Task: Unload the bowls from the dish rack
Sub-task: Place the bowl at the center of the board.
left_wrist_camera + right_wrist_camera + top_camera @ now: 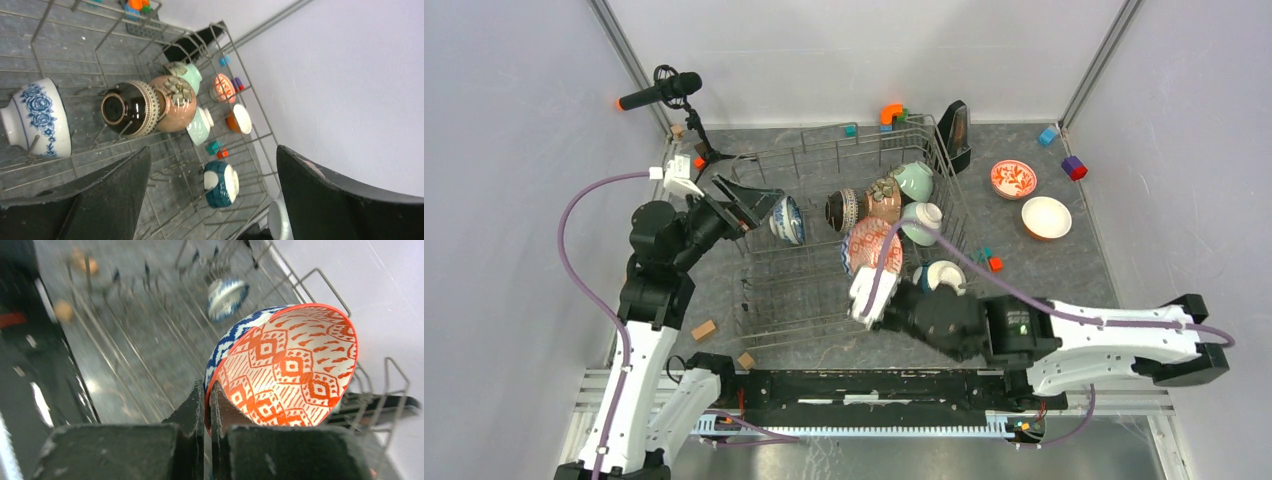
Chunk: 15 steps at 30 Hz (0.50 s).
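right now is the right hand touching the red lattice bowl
Touching. The right wrist view shows the right hand shut on the rim of the red-lattice bowl, a finger on each side.

Left pincer (762,208) spread wide, right pincer (207,395) clamped tight, arms outstretched.

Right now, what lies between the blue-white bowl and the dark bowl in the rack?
Only bare dish rack wires and tines; the left wrist view shows it best.
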Tool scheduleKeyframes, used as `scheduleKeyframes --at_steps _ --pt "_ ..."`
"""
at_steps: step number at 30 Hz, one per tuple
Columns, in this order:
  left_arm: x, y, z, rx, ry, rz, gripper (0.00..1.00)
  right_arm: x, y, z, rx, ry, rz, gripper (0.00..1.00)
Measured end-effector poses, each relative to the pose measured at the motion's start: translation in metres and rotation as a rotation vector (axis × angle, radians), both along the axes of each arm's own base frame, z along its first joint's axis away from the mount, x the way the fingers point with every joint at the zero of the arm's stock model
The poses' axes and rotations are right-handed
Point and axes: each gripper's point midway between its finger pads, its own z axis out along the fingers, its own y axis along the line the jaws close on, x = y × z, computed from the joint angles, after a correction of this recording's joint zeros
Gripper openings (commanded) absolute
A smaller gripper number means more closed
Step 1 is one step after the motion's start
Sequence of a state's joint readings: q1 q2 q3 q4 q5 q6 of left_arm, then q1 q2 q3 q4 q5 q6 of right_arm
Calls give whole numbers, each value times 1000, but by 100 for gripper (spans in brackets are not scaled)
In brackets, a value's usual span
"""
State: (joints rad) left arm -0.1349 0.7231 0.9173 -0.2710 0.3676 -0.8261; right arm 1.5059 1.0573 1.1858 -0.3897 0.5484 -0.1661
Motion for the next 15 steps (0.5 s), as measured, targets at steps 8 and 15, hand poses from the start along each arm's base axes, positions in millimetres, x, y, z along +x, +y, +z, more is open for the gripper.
scheduleKeyframes --at_steps 8,15 --pt "-44 -33 0 196 11 -180 100 -27 -30 -80 -388 -212 20 0" --pt "-88 -72 -24 457 28 -344 100 -23 -39 -103 -502 -271 16 0"
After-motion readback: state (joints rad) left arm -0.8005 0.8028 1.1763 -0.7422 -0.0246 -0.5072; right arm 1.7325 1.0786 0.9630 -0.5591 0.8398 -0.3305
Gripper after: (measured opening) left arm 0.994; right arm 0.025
